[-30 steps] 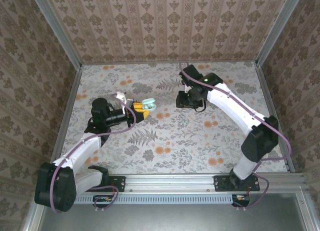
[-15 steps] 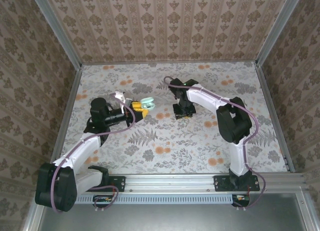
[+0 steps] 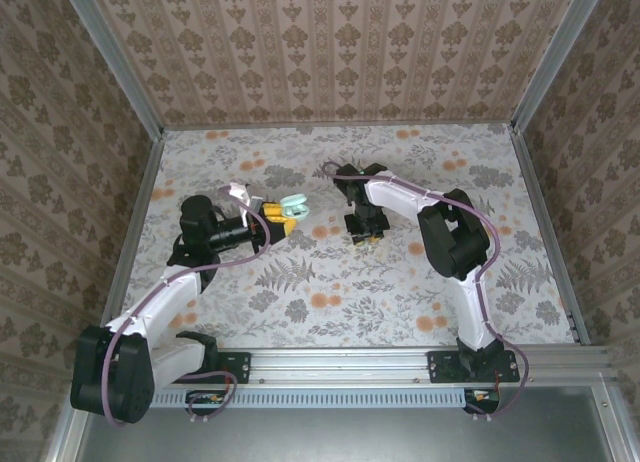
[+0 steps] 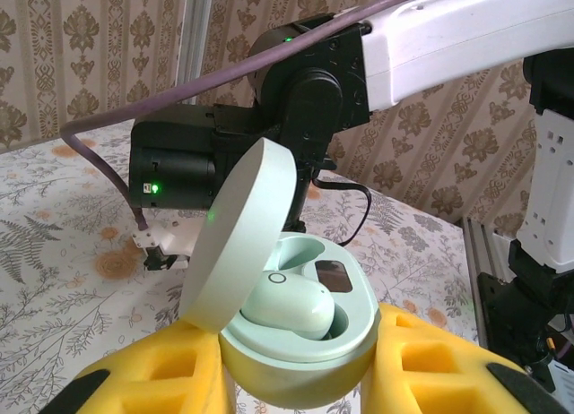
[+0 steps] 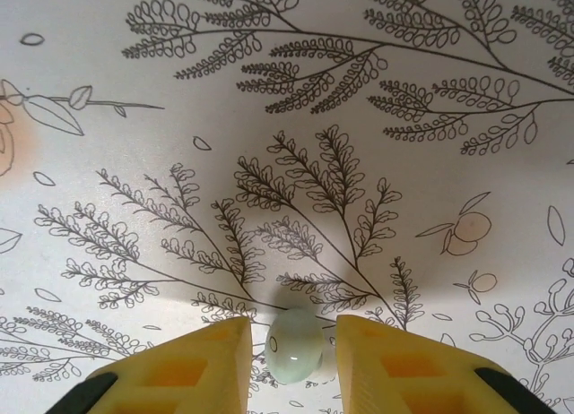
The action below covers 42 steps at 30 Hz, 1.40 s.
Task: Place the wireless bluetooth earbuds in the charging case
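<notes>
The left pincer clamps the small pale mint-green plastic clamshell charging case, lid up, at nine o'clock from the right pincer. Its narrow jaws straddle a pale mint pebble-shaped earbud on the floral-printed surface. An off-centre squeeze could squirt the slick bud away.

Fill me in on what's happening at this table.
The left gripper is holding the mint-green charging case with its lid up, and one earbud is seated inside. The right gripper points straight down at the table. Its yellow fingers straddle the second earbud, which lies on the cloth. A sliver of cloth shows on either side of it, so it isn't clamped yet.
</notes>
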Available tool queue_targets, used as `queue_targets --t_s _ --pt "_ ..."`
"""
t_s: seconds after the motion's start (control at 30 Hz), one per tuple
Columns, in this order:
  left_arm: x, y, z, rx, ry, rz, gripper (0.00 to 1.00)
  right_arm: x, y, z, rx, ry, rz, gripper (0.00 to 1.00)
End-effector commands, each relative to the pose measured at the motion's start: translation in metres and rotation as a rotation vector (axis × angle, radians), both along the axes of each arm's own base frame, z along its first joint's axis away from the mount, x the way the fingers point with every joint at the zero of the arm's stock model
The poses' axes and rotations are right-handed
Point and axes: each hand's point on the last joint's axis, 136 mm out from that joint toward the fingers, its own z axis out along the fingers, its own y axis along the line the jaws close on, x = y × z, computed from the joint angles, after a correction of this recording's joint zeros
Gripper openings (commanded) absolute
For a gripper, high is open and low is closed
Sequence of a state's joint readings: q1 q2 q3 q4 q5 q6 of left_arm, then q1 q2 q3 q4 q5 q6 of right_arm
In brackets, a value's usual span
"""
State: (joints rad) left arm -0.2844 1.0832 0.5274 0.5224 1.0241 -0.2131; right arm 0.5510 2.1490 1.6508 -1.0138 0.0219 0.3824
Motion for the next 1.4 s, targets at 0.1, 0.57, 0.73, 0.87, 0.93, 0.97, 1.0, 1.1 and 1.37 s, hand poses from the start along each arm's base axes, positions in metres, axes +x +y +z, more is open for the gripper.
queue_targets --t_s 0.1,0.57,0.73,0.87,0.93,0.97,1.0,1.1,1.37 --pt "-0.002 0.002 0.003 -0.005 -0.015 -0.008 0.00 -0.011 0.000 -0.006 -0.036 0.036 0.031 0.30" --pt "-0.005 0.004 0.006 -0.011 -0.024 -0.006 0.00 -0.021 -0.008 -0.011 -0.081 0.059 0.034 0.26" --pt "-0.007 0.004 0.008 -0.012 -0.028 -0.007 0.00 -0.024 -0.011 -0.013 -0.089 0.062 0.034 0.20" --pt "-0.008 0.004 0.011 -0.014 -0.035 -0.007 0.00 -0.022 -0.010 -0.005 -0.073 0.040 0.024 0.15" --pt "-0.008 0.004 0.012 -0.015 -0.037 -0.007 0.00 -0.021 -0.007 0.003 -0.037 0.021 0.013 0.14" --pt "-0.009 0.004 0.012 -0.016 -0.038 -0.010 0.00 -0.019 -0.005 0.009 -0.006 0.006 0.000 0.14" --pt "-0.009 0.004 0.013 -0.016 -0.039 -0.010 0.00 -0.019 -0.003 0.014 0.023 0.000 -0.014 0.13" --pt "-0.009 0.004 0.015 -0.019 -0.042 -0.009 0.00 -0.018 0.003 0.041 0.124 -0.051 -0.055 0.11" --pt "-0.011 0.003 0.017 -0.023 -0.046 -0.016 0.00 -0.012 0.023 0.151 0.390 -0.293 -0.040 0.08"
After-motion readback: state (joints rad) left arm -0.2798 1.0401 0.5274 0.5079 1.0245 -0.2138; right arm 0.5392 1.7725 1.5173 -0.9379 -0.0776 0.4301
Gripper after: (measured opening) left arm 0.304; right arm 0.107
